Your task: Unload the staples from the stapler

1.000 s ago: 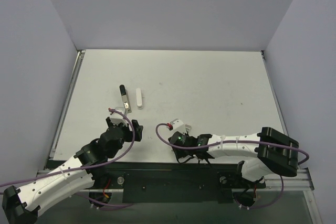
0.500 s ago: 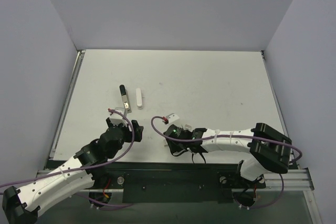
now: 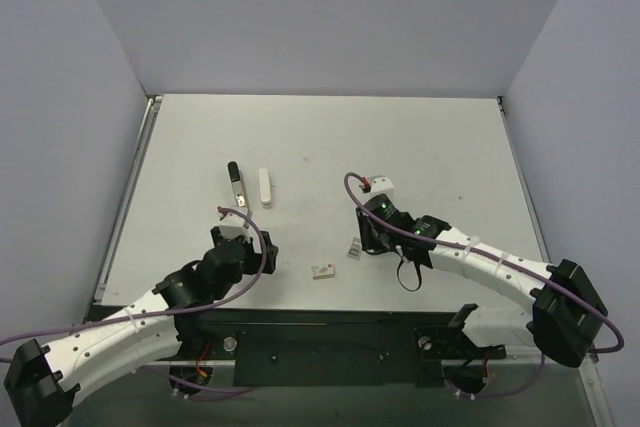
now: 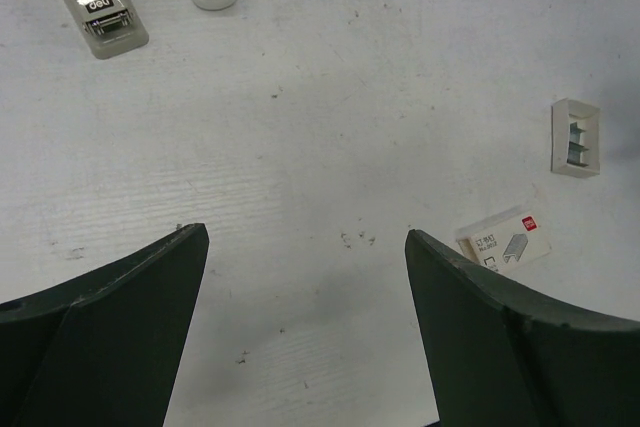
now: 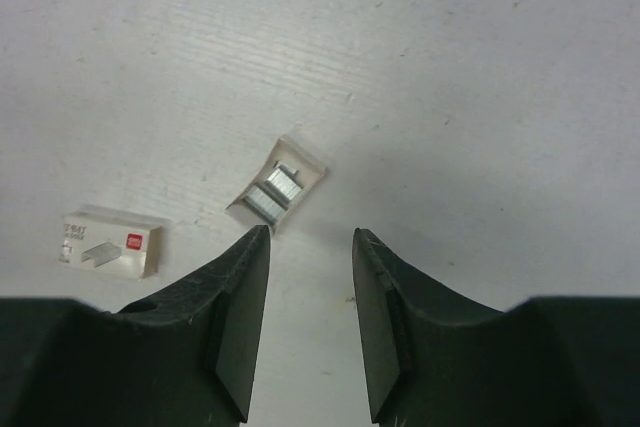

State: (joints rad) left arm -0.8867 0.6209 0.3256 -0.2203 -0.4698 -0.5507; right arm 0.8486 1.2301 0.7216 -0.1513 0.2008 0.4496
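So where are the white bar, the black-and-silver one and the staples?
white bar [image 3: 264, 187]: top view, mid-length.
black-and-silver one [image 4: 95, 2]: left wrist view, labelled face.
staples [image 5: 268, 201]: right wrist view, nearer silvery strip.

A white, faintly scuffed table [image 3: 400, 147] stands boxed by plain lavender-grey walls [image 3: 320, 17] left, right and far, evenly lit.

Stapler [image 4: 95, 2] cut off at top edge.

Two small slim things lie flat on the bench [image 3: 420, 147], a white plastic bar just right of a black-and-silver one, roughly parallel. Tiny silvery-grey staple strips [image 5: 268, 202] sit in a small white open tray [image 5: 302, 159], well apart from it.
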